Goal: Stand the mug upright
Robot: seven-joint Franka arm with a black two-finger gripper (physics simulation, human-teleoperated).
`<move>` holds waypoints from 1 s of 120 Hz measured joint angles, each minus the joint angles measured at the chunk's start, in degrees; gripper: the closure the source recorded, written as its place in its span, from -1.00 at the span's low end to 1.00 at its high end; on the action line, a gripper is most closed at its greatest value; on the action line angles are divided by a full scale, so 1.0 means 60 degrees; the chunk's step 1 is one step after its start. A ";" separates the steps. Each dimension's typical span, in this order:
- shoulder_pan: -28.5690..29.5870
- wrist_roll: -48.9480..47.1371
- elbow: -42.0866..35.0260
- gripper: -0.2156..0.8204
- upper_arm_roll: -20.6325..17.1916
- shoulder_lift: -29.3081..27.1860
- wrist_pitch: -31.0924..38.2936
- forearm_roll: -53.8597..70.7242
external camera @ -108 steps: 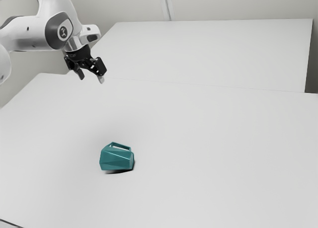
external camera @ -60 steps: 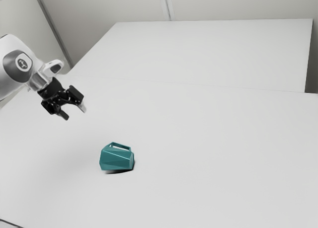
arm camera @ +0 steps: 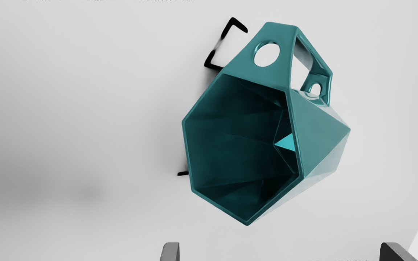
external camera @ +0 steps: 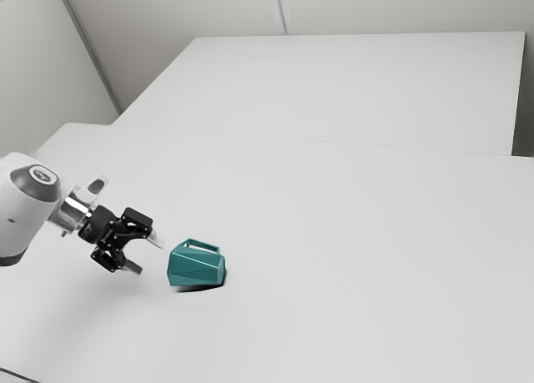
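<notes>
Your gripper [external camera: 149, 258] has come down near the teal faceted mug [external camera: 196, 268], its fingers spread wide around nothing. The mug hasn't moved: it lies on its side on your white table [external camera: 350, 258], mouth facing you along the gripper, bare angular walls inside.

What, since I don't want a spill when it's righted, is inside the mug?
Looking into the mug, I see dark, faceted inner walls and one small bright patch, but no contents. Its side wall covers part of the far end inside.
</notes>
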 joint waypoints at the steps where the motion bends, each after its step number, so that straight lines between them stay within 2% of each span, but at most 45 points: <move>1: 0.0000 0.0017 -0.0003 -0.58 0.0002 -0.0001 -0.0002 -0.0020; 55: -0.0160 0.0835 0.0116 -0.54 0.0014 0.0904 -0.0059 -0.1799; 120: -0.0646 0.1328 0.0481 0.53 -0.0004 0.1686 0.0009 -0.3406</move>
